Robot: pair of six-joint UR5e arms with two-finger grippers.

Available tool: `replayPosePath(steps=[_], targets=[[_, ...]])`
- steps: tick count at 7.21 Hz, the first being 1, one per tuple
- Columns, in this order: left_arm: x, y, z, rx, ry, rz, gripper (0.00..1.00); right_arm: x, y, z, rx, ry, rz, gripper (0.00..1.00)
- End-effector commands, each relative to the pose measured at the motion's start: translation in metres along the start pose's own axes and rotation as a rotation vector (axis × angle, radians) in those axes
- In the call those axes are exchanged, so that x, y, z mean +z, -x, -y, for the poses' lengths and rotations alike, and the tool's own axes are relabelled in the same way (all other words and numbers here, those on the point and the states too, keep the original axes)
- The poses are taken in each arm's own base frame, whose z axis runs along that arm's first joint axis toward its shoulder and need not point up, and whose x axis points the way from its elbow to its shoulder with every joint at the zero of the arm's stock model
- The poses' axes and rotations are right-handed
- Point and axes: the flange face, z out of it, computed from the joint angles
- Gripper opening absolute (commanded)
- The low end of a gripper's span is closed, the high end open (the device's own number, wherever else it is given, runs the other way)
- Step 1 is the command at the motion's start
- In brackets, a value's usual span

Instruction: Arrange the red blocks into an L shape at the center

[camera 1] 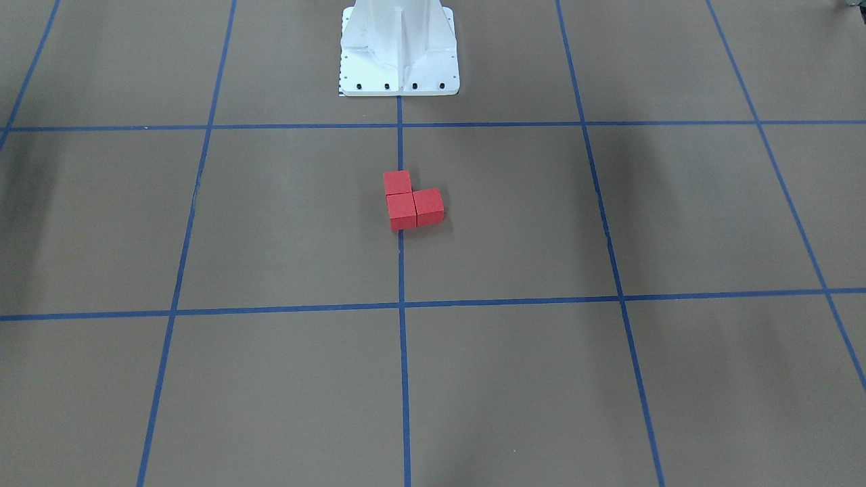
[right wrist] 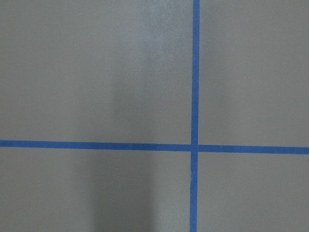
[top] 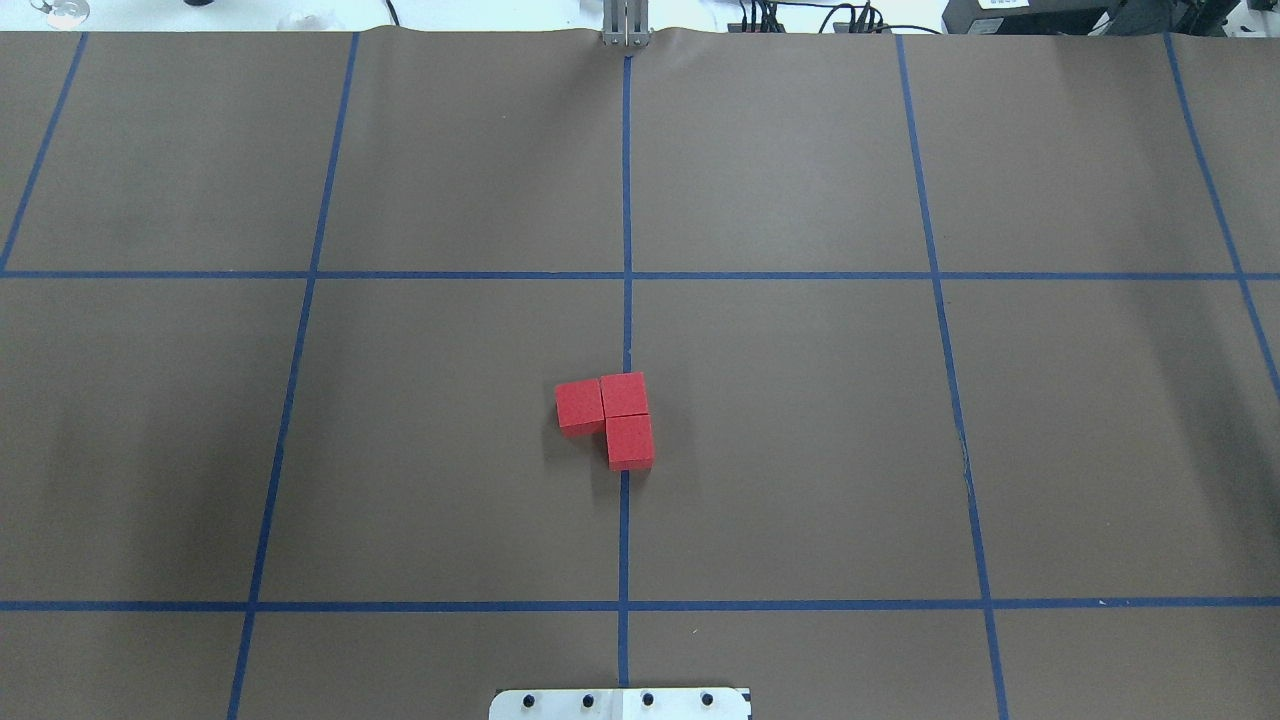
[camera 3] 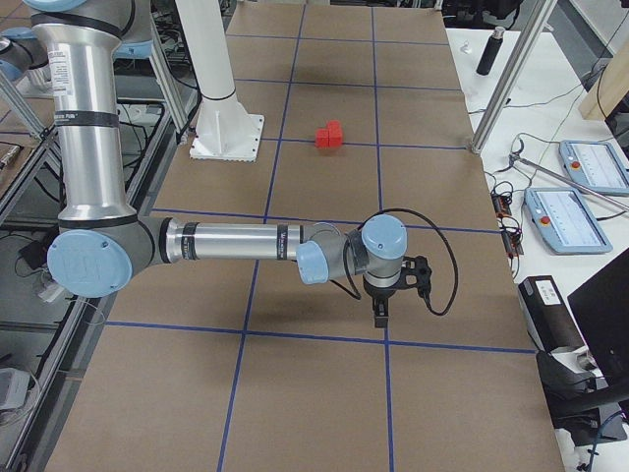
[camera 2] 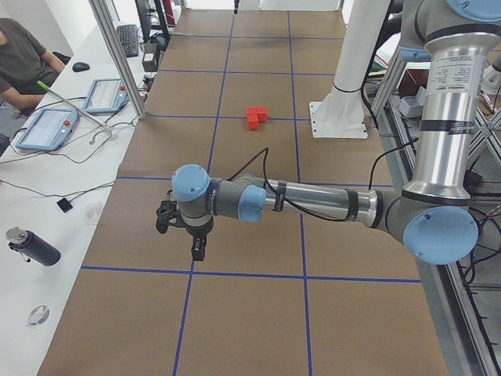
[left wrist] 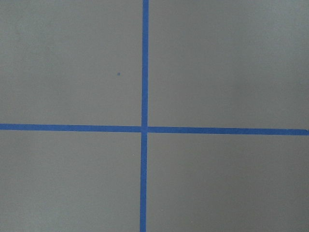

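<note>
One camera looks down over my shoulders, my base (top: 620, 703) at 6 o'clock; another faces me, base at 12. Two more look along the table (camera 2: 258, 313) from its ends. All four share the red blocks (camera 1: 406, 206). My wrist cameras stare down, close, at tape crossings (left wrist: 144, 128).

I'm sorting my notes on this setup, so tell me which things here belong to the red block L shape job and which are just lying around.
Part of the job:
red blocks
center
left gripper
right gripper

Just lying about:
black bottle
touchscreen pendants
keyboard
white robot base
</note>
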Motion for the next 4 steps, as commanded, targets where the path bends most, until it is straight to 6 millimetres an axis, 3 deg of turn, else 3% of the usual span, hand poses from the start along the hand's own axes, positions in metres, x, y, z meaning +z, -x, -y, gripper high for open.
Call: replayPosePath(steps=[1, 3, 4], targets=[[-0.003, 0.006, -0.002, 0.014, -0.003, -0.038, 1.0, 0.01, -0.012, -0.006, 0.026, 0.02, -0.005, 1.0], [-0.017, -0.009, -0.007, 0.041, -0.031, -0.04, 1.0, 0.001, -0.005, 0.002, 0.028, 0.006, 0.027, 1.0], [-0.024, -0.015, -0.006, 0.054, -0.044, -0.041, 1.0, -0.008, 0.007, 0.019, 0.009, -0.011, 0.039, 1.0]])
